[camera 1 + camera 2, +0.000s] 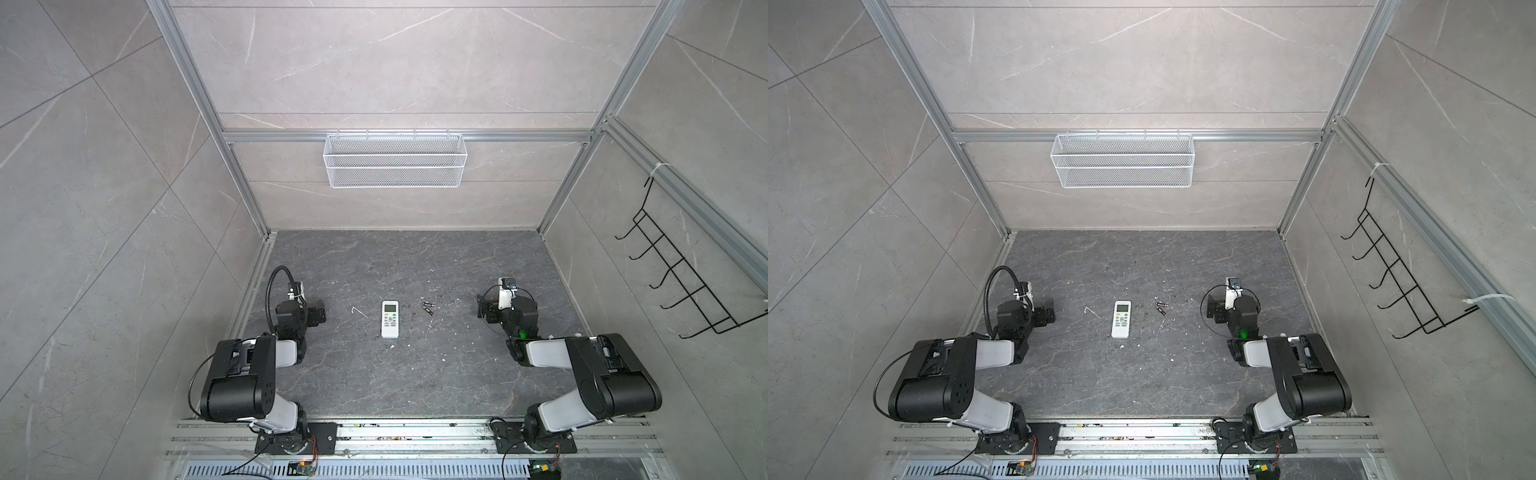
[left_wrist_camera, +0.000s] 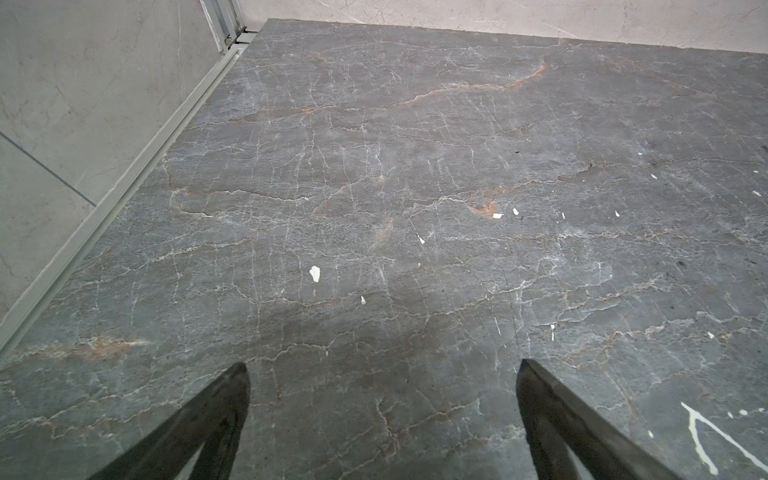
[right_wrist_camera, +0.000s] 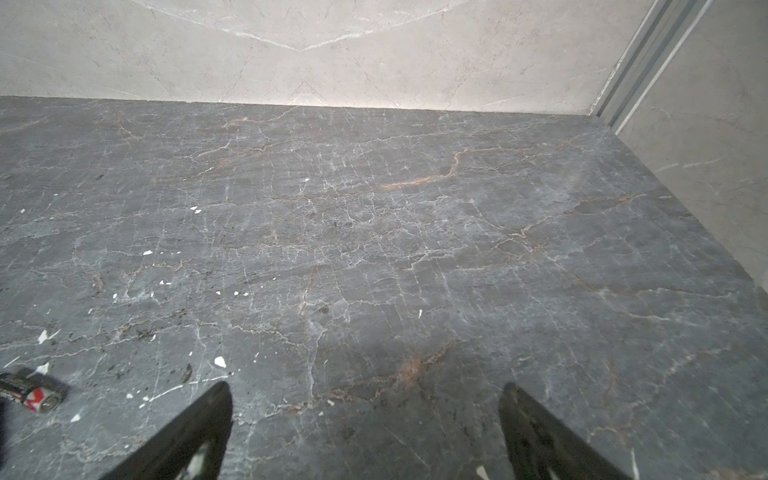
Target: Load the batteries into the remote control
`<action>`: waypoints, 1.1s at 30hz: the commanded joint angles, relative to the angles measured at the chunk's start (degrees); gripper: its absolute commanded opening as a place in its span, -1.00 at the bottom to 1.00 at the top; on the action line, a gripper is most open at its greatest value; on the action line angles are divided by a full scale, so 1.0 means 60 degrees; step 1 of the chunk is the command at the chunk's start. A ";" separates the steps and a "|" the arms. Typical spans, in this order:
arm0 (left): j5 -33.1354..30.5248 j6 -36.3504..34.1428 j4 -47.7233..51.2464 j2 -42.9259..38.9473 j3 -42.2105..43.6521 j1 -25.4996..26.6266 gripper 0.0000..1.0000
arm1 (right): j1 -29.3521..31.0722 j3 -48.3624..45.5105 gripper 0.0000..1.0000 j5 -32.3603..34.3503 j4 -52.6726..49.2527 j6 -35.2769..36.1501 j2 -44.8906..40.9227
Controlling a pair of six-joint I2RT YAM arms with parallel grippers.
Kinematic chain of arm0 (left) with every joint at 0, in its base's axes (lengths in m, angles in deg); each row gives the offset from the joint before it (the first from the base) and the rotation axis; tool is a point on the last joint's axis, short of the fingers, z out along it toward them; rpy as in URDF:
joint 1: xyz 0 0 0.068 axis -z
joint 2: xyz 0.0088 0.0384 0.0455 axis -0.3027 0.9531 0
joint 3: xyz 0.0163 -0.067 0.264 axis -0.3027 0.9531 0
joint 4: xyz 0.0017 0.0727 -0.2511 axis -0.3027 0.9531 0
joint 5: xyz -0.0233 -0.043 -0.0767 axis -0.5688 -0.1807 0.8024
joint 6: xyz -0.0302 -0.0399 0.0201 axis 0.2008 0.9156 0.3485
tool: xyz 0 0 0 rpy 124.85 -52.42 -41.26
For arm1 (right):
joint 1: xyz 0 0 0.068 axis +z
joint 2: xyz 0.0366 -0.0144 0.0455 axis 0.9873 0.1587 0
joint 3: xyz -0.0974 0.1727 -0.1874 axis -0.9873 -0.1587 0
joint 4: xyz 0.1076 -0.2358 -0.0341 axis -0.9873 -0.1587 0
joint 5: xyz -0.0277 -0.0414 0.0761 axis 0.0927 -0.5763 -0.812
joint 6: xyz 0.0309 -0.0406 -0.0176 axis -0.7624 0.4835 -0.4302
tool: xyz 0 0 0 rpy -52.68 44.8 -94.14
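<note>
White remote control (image 1: 390,319) lies face-up; two dark batteries (image 1: 428,308) just beside.

Right pincer (image 3: 365,388) hovering open over a dark grey, veined stone surface (image 3: 415,249).

Its two black fingers (image 3: 195,436) are standing wide apart, gripping nothing, with bare stone showing between them. A dark battery (image 3: 31,395) with a red mark and a silvery end is lying flat on the surface outside one finger, partly cut off by the frame edge. White specks (image 3: 219,361) are lying scattered near it. Beyond, the surface is meeting a pale marbled wall (image 3: 332,50), and a metal frame rail (image 3: 636,62) is running up one corner.
</note>
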 commanded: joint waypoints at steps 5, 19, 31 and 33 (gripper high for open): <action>0.0150 -0.0069 -0.0167 -0.0248 -0.0276 -0.0047 1.00 | -0.0002 0.0208 0.98 -0.0081 -0.0162 0.0148 -0.0058; 0.0136 -0.0078 -0.0190 -0.0248 -0.0263 -0.0048 1.00 | -0.0001 0.0203 0.98 -0.0081 -0.0167 0.0153 -0.0057; 0.0176 0.1500 0.5720 -0.1869 -0.2758 0.0167 1.00 | 0.0067 0.1368 0.98 0.0417 -0.4679 -0.0005 -0.3834; 0.0397 0.1975 0.6120 -0.2202 -0.2881 0.0244 1.00 | 0.0091 0.2128 0.98 0.0509 -0.6113 -0.0219 -0.4661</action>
